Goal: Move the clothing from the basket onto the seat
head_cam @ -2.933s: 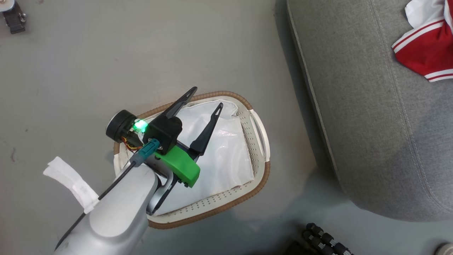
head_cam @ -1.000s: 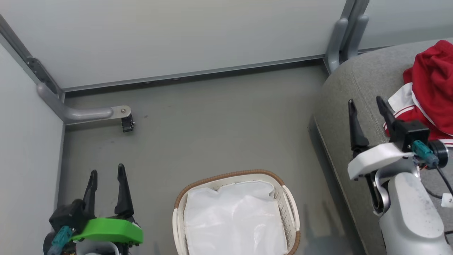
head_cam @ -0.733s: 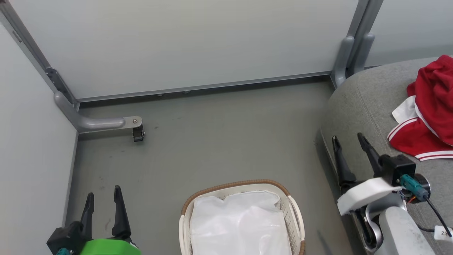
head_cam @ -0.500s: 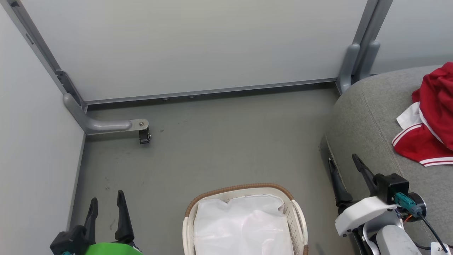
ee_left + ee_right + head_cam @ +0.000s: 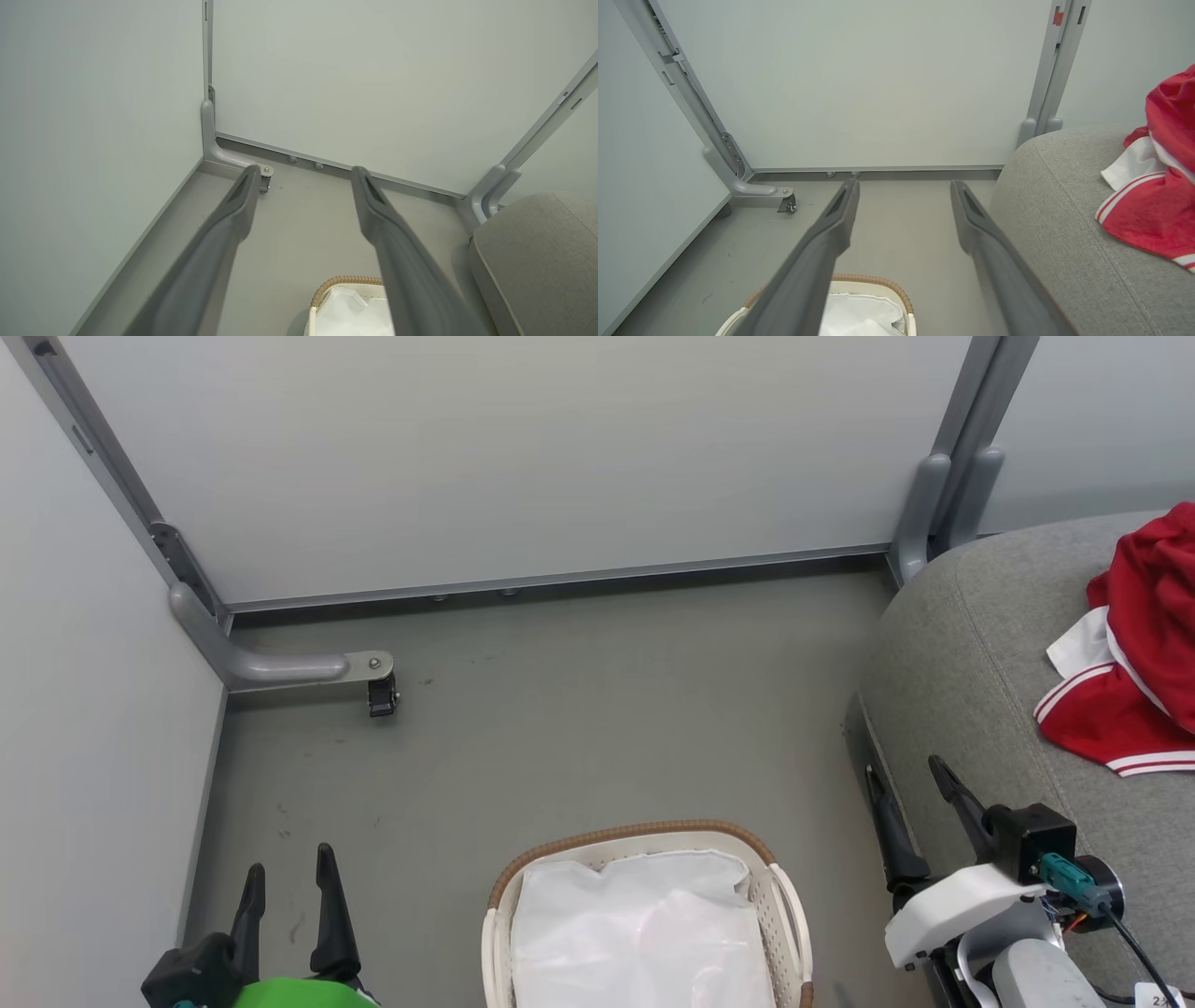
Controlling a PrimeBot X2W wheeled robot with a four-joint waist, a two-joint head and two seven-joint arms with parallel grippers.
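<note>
Since half a second ago, both arms have sunk a little and the rest of the scene is unchanged.

Head view: the left gripper (image 5: 289,861) sits at the lower left over the grey floor (image 5: 560,709), its fingers apart and holding nothing. The right gripper (image 5: 902,765) sits at the lower right, against the near edge of the seat (image 5: 971,663), its fingers also apart and empty. Between the two arms, at the bottom edge, stands the basket (image 5: 635,831). Inside it only a shiny white liner (image 5: 644,933) shows; no red cloth is visible there. The clothing (image 5: 1130,709), red with white panels and striped trim, lies in a heap on the seat, cut off by the right edge of the picture. It is up and to the right of the right fingers, well apart from them, and far from the left ones.

Left wrist view: the left gripper (image 5: 304,170) points toward the corner of the pale walls, fingers spread. The basket (image 5: 345,281) is low between them, and the seat (image 5: 537,242) is at the right.

Right wrist view: the right gripper (image 5: 903,184) has its fingers spread, the basket (image 5: 878,280) below them. The clothing (image 5: 1153,205) rests on the seat (image 5: 1055,210), off to the right of the fingers' line.

The right arm is clearly nearer the garments. With the basket showing only its liner, the move looks done.
</note>
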